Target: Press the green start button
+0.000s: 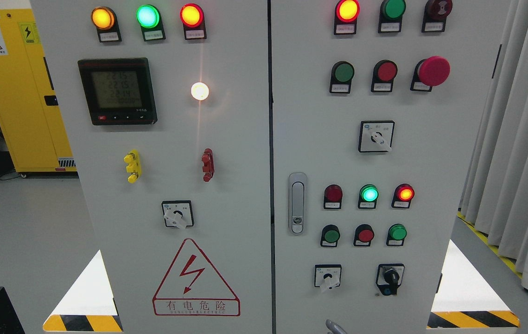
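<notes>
A grey electrical cabinet fills the head view. Its right door (430,153) carries a green push button (342,72) in the upper row, next to a red button (386,71) and a red mushroom stop button (433,71). A lower row holds a second green button (331,235), a red button (365,234) and a brighter green one (397,232). Only a small grey part of my right hand (333,326) shows at the bottom edge, well below the buttons. My left hand is out of view.
Lit lamps sit above the buttons, among them a lit green lamp (369,193). Rotary switches (376,137), a door latch (297,203) and a meter (117,90) are on the panels. A yellow cabinet (18,93) stands at the left and curtains (518,139) hang at the right.
</notes>
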Controlling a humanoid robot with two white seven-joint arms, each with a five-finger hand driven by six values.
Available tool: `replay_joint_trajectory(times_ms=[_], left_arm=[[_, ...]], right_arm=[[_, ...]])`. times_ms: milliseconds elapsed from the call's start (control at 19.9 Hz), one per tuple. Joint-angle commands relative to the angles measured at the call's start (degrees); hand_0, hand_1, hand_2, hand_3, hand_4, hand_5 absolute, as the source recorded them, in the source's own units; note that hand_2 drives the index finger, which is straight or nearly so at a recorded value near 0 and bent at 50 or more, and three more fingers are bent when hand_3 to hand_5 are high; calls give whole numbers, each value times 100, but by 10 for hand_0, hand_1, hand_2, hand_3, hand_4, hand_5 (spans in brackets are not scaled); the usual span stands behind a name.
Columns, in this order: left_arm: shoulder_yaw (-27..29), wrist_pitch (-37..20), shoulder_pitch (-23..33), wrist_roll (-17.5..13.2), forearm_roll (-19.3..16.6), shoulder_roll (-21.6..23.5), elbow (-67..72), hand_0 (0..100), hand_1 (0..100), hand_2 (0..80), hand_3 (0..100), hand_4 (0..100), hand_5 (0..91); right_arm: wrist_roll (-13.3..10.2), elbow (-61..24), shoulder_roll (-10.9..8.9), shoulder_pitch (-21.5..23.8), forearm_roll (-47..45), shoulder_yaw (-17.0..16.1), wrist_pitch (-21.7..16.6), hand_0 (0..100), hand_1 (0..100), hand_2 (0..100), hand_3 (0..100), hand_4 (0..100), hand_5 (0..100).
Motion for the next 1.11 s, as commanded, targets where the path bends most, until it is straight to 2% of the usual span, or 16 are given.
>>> replay_joint_trajectory(times_ms=[0, 50, 101, 151, 201, 252, 403, 554, 705, 1058], left_arm=[[0, -3, -1, 2, 0, 0, 1, 120, 556, 0, 0, 0, 0], [0, -3, -1, 2, 0, 0, -8, 120, 556, 0, 0, 0, 0], [0, -3, -1, 2, 0, 0, 1, 120, 556, 0, 0, 0, 0], [0, -3, -1, 2, 0, 0, 1, 120, 556, 0, 0, 0, 0], [0, -3, -1, 2, 0, 0, -8, 120, 556, 0, 0, 0, 0], [0, -3, 8, 2, 0, 0, 1, 120, 556, 0, 0, 0, 0], [0, -3, -1, 2, 0, 0, -8, 120, 556, 0, 0, 0, 0], [0, -3, -1, 2, 0, 0, 1, 120, 556, 0, 0, 0, 0], [0, -3, -1, 2, 0, 0, 1, 120, 556, 0, 0, 0, 0], [0, -3, -1, 2, 0, 0, -8, 120, 556, 0, 0, 0, 0]], right_arm=[[14, 161, 70, -356, 104, -345, 3, 352, 731, 0, 283, 329, 205], [22, 205, 53, -400, 287, -441, 3, 396, 740, 0, 441, 506, 313], [22, 267, 18, -462, 533, -547, 3, 448, 749, 0, 581, 660, 544], [14, 328, 18, -532, 814, -635, -14, 460, 752, 0, 634, 723, 663], [14, 381, 18, -611, 1104, -731, -14, 536, 763, 0, 763, 843, 848], [14, 434, 18, -708, 1376, -837, -14, 593, 770, 0, 810, 887, 882], [14, 601, 18, -1015, 2019, -1031, 3, 644, 782, 0, 889, 948, 991], [14, 995, 26, -1410, 2608, -1215, 38, 683, 829, 11, 932, 967, 1000], [-30, 1347, 26, -1771, 3162, -1330, 91, 680, 871, 25, 945, 960, 1000], [-57, 1454, 35, -2105, 3927, -1348, 223, 673, 911, 27, 945, 953, 1000]])
